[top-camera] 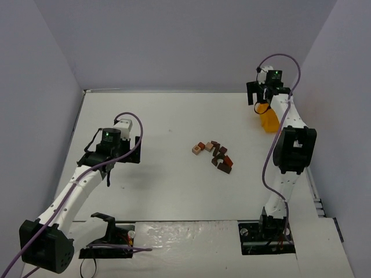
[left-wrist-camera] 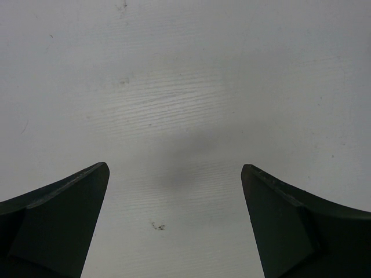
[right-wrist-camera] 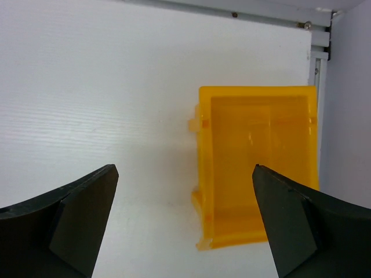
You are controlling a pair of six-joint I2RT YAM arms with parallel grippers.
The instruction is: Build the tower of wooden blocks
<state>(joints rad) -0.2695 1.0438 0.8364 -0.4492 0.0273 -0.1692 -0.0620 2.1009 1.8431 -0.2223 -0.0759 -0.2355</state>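
White table (top-camera: 162,191) enclosed by grey walls. Small tan, reddish-brown and dark brown wood blocks (top-camera: 215,155): clustered loosely just right of table centre, ungripped. Left gripper (left-wrist-camera: 175,171): fingers apart, above bare table near left edge. Right gripper (right-wrist-camera: 185,171): fingers apart, nothing between, at open yellow plastic bin (right-wrist-camera: 258,92) in far right corner.

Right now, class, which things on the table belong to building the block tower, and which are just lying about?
For the job: wood blocks, clustered mid-table.
Just lying about: yellow bin, at the far right.
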